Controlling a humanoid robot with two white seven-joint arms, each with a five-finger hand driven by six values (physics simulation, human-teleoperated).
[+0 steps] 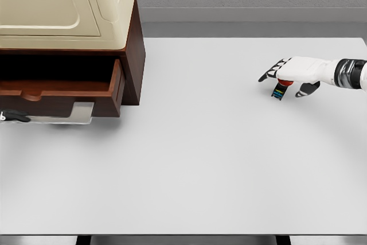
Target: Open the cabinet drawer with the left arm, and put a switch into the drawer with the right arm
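Note:
The dark wood cabinet stands at the table's back left, and its drawer is pulled out, with a dark hollow above it. A pale handle plate hangs on the drawer front. Only a small black part of my left hand shows at the picture's left edge, level with that handle. The switch, small with a red top and a black body with coloured marks, sits at the right of the table. My right hand is directly over it, fingers spread and thumb out to the side, with the switch partly hidden under the palm.
A cream appliance sits on top of the cabinet. The white table stretches between the drawer and the switch. Its front edge runs along the bottom of the picture.

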